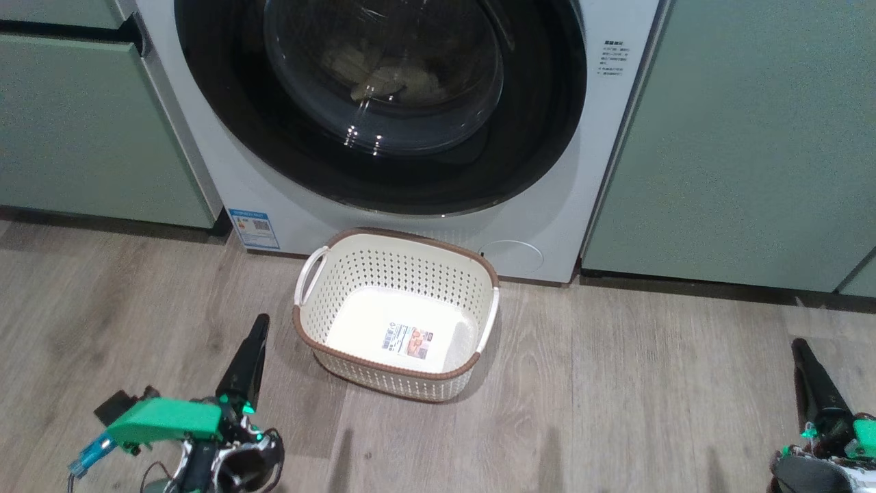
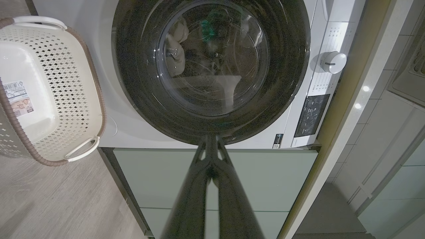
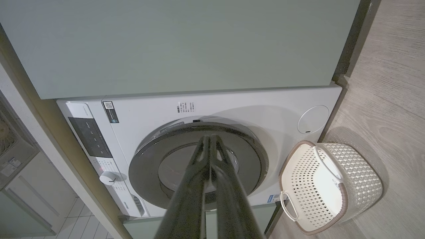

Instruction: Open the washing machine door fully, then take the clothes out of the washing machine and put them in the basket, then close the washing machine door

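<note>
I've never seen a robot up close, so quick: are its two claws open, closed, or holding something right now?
Left claw: closed, holding nothing.
Right claw: closed, holding nothing.

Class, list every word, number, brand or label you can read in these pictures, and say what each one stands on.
None can be read; each printed patch is listed below.
Small blue sticker low on the white front-loading washing machine: code square and print, too small.
Dark print block beside the glossy black round door: blurred.
Picture label inside the cream perforated plastic basket: too small.
Dark control panel: markings too small.
</note>
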Controlling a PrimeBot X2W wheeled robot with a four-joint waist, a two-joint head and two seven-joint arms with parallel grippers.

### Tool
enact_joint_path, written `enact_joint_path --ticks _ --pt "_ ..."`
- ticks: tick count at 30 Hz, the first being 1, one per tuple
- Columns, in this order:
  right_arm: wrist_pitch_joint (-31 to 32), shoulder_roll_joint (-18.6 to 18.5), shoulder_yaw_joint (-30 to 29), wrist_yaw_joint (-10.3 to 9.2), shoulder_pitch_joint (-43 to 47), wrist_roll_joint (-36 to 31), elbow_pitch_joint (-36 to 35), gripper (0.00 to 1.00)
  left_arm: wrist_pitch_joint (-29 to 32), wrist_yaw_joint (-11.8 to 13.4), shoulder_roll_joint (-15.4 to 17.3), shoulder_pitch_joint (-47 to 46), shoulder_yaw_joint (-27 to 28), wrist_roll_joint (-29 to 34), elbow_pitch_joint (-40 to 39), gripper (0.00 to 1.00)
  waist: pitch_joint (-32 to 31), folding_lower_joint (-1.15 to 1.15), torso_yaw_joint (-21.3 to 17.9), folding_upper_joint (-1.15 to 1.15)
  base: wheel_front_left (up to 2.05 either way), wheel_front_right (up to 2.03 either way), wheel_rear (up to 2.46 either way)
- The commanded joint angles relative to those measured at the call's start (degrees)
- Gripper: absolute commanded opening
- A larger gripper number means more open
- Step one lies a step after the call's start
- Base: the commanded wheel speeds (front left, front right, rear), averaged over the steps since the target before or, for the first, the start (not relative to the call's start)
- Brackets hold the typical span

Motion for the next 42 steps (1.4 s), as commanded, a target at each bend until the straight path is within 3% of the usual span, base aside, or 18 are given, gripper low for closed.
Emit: enact_joint_path --ticks 1,42 --pt "0.3 -0.3 0.9 0.08 -3.3 -0.5 -1.8 0.0 0.3 -0.4 0.4 -3.2 1.8 0.4 -1.6 0.0 0.0 0.0 0.0 0.0 0.0 0.0 0.0" --pt "0.3 -0.3 0.9 0.08 -3.3 -0.5 -1.8 0.0 0.3 -0.4 0.4 -3.2 1.8 0.4 -1.6 0.0 0.0 0.0 0.0 0.0 0.0 0.0 0.0"
